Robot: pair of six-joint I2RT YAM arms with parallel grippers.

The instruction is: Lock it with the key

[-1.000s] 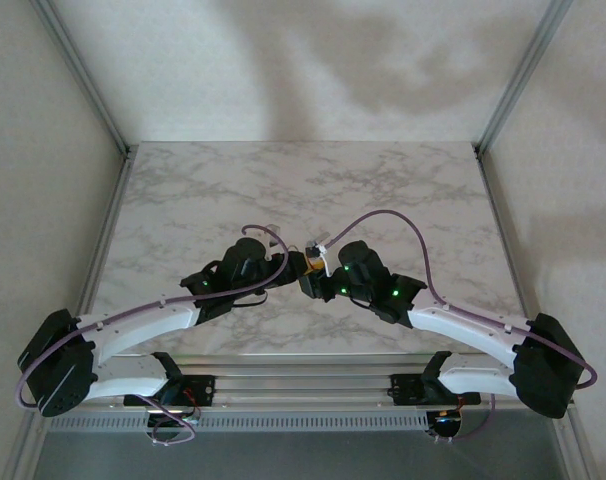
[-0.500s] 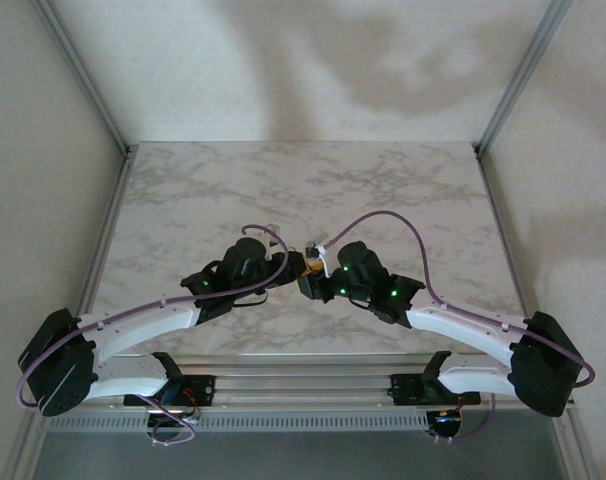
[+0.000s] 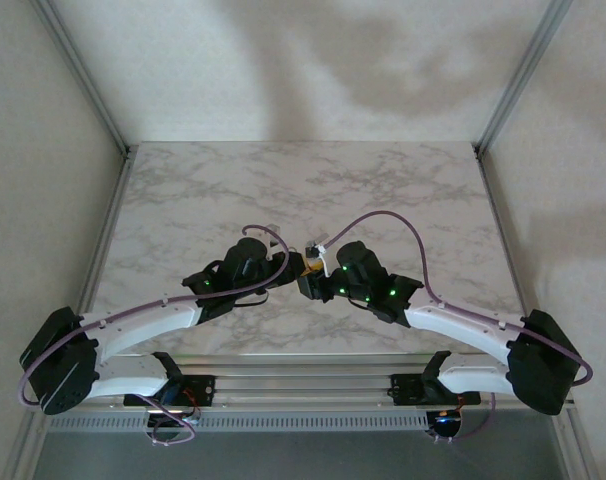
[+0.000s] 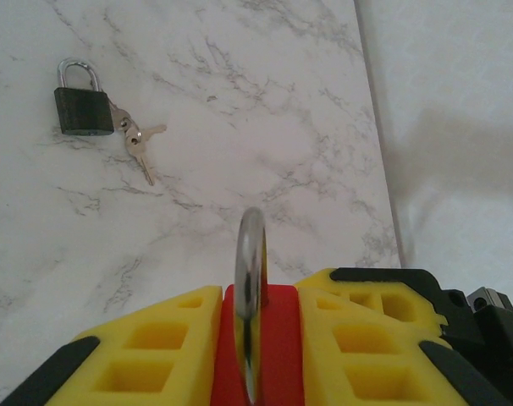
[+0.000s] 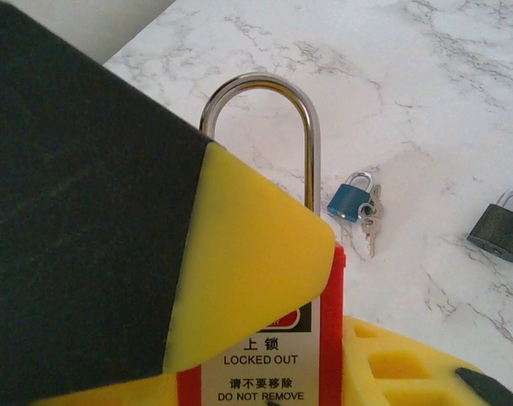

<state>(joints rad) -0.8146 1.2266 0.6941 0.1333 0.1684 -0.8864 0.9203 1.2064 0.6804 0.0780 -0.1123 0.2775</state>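
**Warning label on the red padlock**

In the right wrist view, the red padlock (image 5: 332, 338) carries a white label (image 5: 265, 374) on its face. The black print reads, from top to bottom, "上 锁", "LOCKED OUT", "请不要移除" and "DO NOT REMOVE". Above these lines is the lower edge of a red and black sign, mostly hidden. Any marking on the blue padlock (image 5: 351, 200) and the dark padlock (image 5: 500, 233) is too small to read.

Soft light throws broad shadows on the back wall (image 3: 313, 60); the wrist views' foreground seems slightly blurred.

White marble table (image 3: 283, 180), pale walls (image 3: 303, 60)
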